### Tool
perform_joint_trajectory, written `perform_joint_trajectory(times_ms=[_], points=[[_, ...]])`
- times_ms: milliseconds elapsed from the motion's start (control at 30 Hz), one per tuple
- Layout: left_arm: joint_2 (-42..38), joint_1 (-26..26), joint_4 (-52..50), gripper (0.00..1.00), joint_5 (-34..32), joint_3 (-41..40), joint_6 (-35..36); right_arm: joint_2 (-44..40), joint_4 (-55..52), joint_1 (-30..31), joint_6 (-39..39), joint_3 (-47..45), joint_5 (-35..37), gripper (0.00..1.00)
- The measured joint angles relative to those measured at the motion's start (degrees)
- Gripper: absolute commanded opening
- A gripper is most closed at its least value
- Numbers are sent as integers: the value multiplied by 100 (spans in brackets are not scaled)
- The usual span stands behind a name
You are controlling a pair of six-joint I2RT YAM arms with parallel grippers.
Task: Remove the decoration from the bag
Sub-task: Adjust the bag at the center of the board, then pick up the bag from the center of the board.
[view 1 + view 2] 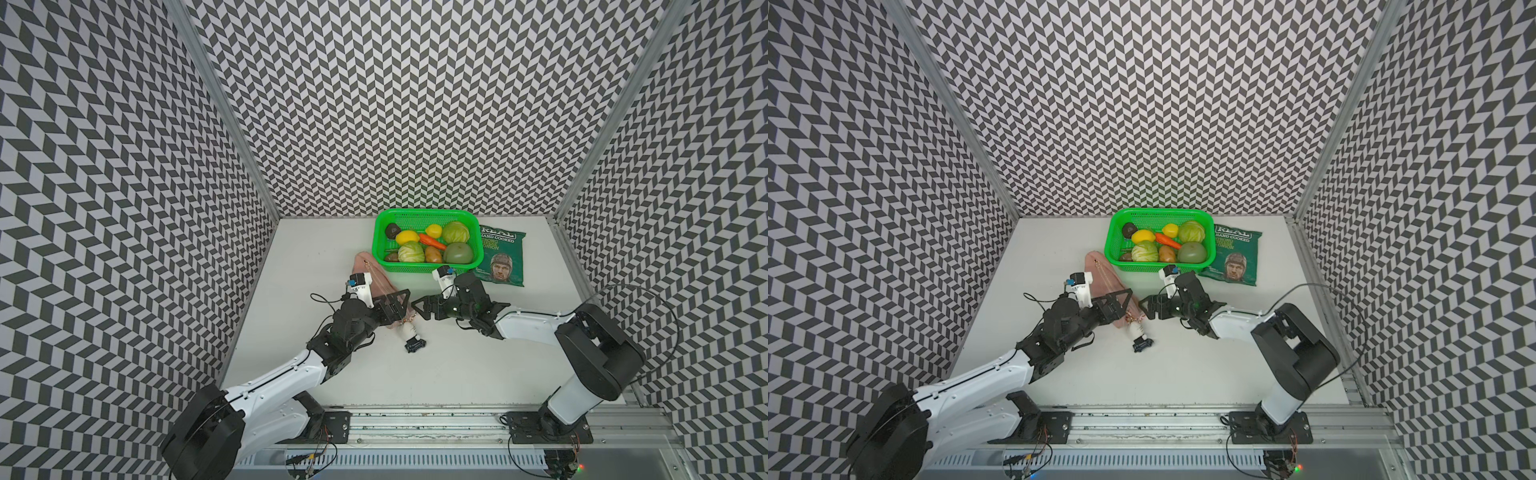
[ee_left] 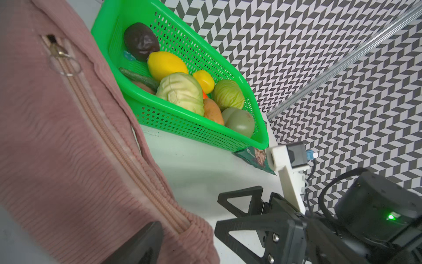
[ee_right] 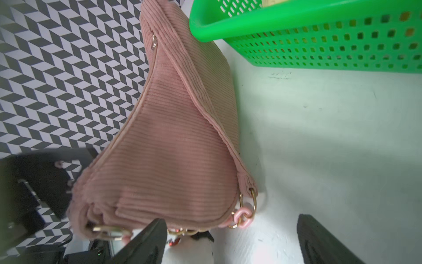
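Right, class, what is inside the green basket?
The green basket holds two cabbages, two lemons, a carrot, a potato, a dark fruit, a pale-green fruit and a half-buried cucumber. Anything beneath them is covered.

The bag is soft ribbed corduroy, matt pink cloth, with shiny gold metal rings and glossy pink plastic links. The basket is glossy green perforated plastic. The desk looks smooth, matt white and a bit scuffed.

bag: pink corduroy, on table, just beside green basket
right tool: jaws apart, near bag's ringed end
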Motion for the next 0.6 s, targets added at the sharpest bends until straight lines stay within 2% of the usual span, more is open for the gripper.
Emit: perform_joint_trajectory(times_ms=[100, 267, 400, 500, 600], points=[[-177, 2, -214, 99, 83, 52, 37, -435, -61, -17, -17, -337, -17, 92], [-317, 13, -387, 90, 411, 46, -59, -1008, -129, -22, -15, -619, -186, 92], [-415, 15, -352, 81, 623, -44, -232, -1113, -61, -22, 37, -632, -435, 92], [-476, 15, -348, 69, 708, -168, -319, -1108, 17, -26, 120, -632, -601, 92], [-494, 15, -345, 66, 741, -260, -365, -1062, 188, -44, 219, -632, -732, 91]])
